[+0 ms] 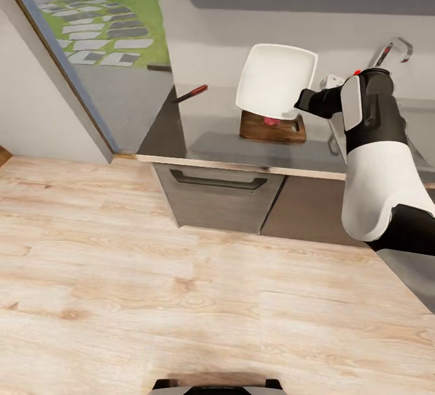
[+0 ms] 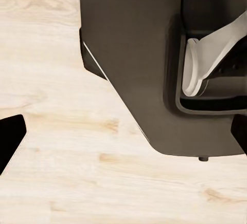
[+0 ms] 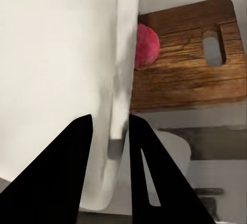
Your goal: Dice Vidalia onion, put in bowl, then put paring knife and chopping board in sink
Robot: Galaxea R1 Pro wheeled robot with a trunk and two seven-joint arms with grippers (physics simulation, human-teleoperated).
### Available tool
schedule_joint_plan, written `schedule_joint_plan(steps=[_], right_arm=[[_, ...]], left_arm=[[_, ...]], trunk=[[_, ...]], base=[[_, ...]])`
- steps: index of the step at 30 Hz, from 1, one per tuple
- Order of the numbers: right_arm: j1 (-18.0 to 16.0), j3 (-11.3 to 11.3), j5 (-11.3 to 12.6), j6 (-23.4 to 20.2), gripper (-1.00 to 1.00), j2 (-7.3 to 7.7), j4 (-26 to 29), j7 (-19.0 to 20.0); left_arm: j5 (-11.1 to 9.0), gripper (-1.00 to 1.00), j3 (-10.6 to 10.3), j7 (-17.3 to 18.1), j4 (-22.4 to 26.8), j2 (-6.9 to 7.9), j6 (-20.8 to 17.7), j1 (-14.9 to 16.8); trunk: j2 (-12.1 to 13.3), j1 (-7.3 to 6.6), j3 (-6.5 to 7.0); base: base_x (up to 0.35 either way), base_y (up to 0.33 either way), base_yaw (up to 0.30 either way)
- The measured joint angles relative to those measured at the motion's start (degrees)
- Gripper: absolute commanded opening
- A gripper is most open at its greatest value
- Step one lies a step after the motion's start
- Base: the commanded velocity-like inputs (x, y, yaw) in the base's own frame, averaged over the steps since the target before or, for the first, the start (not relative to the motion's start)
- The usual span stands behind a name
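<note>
Over the chopping board [image 1: 273, 128], near the countertop's [image 1: 205, 135] front edge, the right gripper [image 3: 110, 147] pinches the white bowl's [image 1: 275, 81] rim, bowl tilted steeply. Vidalia onion [image 3: 146, 45] whole, sits on board under bowl. Paring knife [image 1: 191, 93] lies by counter's left edge. Sink tap [image 1: 393, 49] at back right. Left gripper [image 2: 123, 147] over wood floor [image 1: 181, 298], fingers apart, holding nothing.

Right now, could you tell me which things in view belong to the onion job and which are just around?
Job:
bowl, tilted, in the right gripper
onion on the board
knife on the countertop
tap

Just around:
drawer
wood floor
garden paving
</note>
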State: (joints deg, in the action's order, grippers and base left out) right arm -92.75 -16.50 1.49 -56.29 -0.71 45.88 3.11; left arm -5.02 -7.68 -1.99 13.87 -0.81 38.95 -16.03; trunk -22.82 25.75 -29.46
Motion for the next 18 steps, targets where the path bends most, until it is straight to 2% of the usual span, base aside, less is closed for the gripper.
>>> schedule_joint_plan(steps=[5,18], right_arm=[[0.00,0.25,0.04,0.00,-1.00,-0.16,-0.54,-0.01],[0.00,0.63,0.17,0.05,-1.00,-0.91,-4.43,-0.10]], left_arm=[[-0.01,1.00,0.00,0.00,0.01,0.05,0.00,0.02],[0.00,1.00,0.08,-0.07,0.01,0.06,0.00,-0.02]], trunk=[[0.00,-0.02,0.00],[0.00,-0.02,0.00]], base=[[0.117,0.282,0.000],[0.216,0.266,0.000]])
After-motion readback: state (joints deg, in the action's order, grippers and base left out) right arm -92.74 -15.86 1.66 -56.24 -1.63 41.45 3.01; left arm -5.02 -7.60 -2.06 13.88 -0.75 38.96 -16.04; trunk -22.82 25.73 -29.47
